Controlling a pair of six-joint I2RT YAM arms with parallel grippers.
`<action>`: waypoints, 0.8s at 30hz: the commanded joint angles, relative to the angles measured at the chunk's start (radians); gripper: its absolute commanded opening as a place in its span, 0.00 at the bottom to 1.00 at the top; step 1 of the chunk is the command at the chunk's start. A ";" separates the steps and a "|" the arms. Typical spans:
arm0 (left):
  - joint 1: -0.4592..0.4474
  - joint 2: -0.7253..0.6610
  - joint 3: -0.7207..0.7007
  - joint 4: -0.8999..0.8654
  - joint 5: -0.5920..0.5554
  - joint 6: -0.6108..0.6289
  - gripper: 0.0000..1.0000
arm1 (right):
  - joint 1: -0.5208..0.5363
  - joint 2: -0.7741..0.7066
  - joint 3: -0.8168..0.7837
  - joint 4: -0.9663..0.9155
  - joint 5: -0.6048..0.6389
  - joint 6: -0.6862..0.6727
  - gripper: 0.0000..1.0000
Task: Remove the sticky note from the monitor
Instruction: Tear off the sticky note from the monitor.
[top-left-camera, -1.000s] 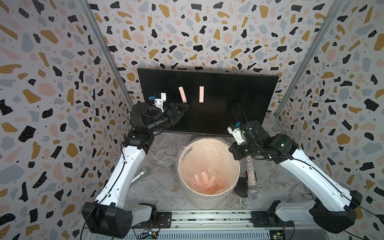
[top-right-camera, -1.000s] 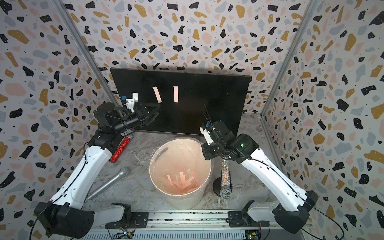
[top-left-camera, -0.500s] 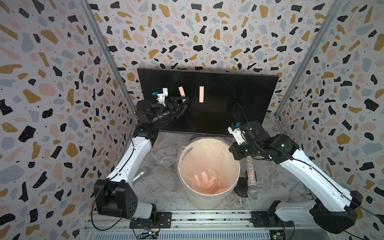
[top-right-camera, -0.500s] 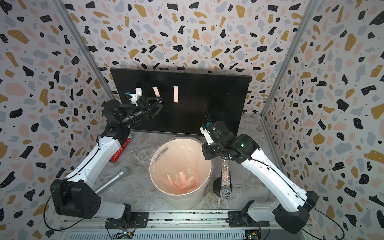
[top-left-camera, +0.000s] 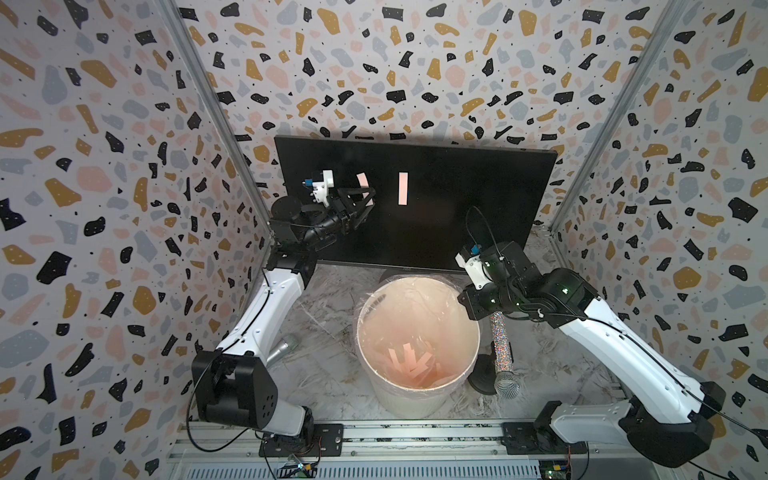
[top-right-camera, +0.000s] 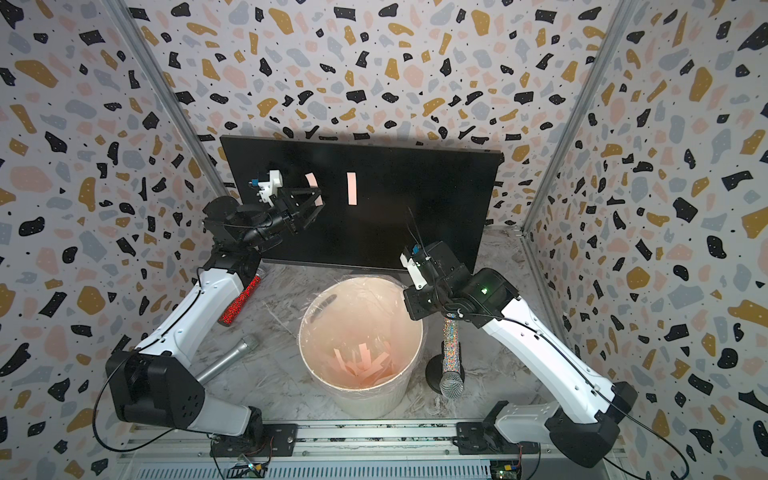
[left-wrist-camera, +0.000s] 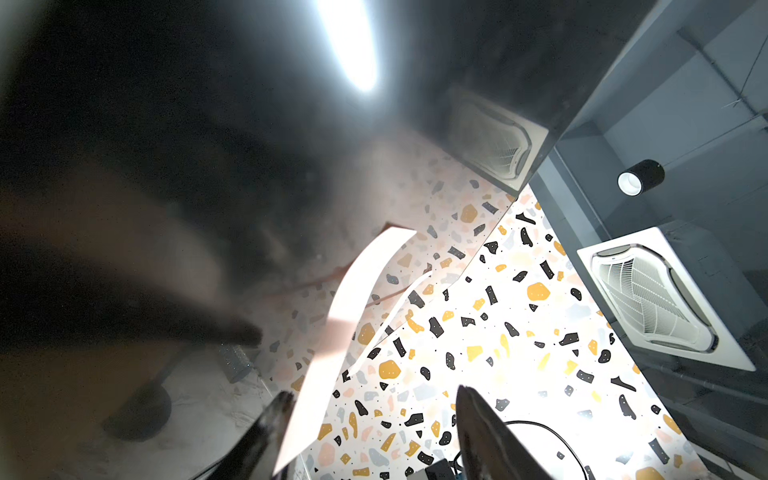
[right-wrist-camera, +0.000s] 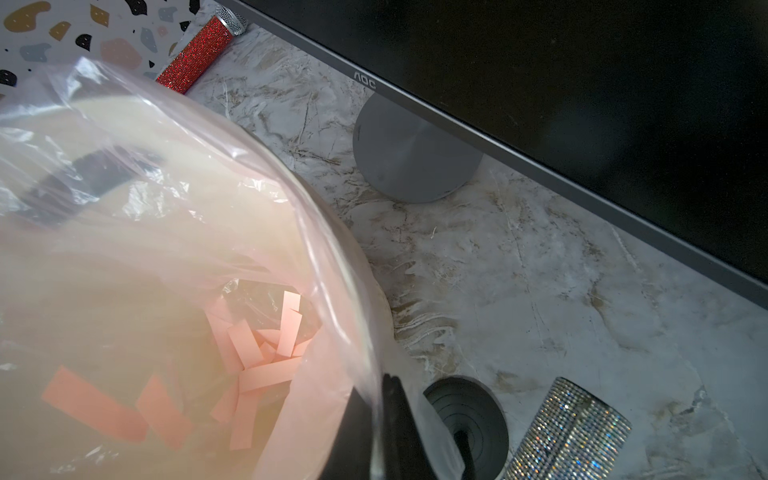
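Observation:
The black monitor (top-left-camera: 457, 216) (top-right-camera: 415, 224) stands at the back. A pink sticky note (top-left-camera: 363, 182) (top-right-camera: 311, 180) on its left part curls away from the screen at its lower end. My left gripper (top-left-camera: 368, 195) (top-right-camera: 319, 197) is open around that lower end. In the left wrist view the note (left-wrist-camera: 353, 299) runs down between the fingers of the left gripper (left-wrist-camera: 374, 392) and lies against one fingertip (left-wrist-camera: 282, 405). A second pink note (top-left-camera: 402, 189) (top-right-camera: 351, 188) is stuck flat further right. My right gripper (right-wrist-camera: 384, 386) (top-left-camera: 467, 309) is shut on the bucket's plastic liner (right-wrist-camera: 332, 257).
The white lined bucket (top-left-camera: 415, 281) in the middle holds several pink strips. A glitter microphone on a black stand (top-left-camera: 503, 353) is to its right, a grey microphone (top-left-camera: 282, 349) lies on the left, a red glitter one (top-right-camera: 241, 301) under the left arm. The monitor's round foot (right-wrist-camera: 411, 158) is behind the bucket.
My left gripper rose to the left note and its jaws narrowed around the note's lower end, which now curls off the screen. The right arm stayed still.

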 joint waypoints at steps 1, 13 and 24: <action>0.007 0.006 0.042 0.078 0.022 -0.024 0.57 | -0.003 -0.035 0.003 0.042 0.001 0.027 0.02; 0.007 -0.004 0.026 0.075 0.023 -0.040 0.14 | -0.003 -0.037 0.006 0.042 -0.001 0.028 0.02; 0.007 -0.040 -0.011 0.058 0.037 -0.026 0.00 | -0.003 -0.038 0.011 0.043 0.000 0.032 0.02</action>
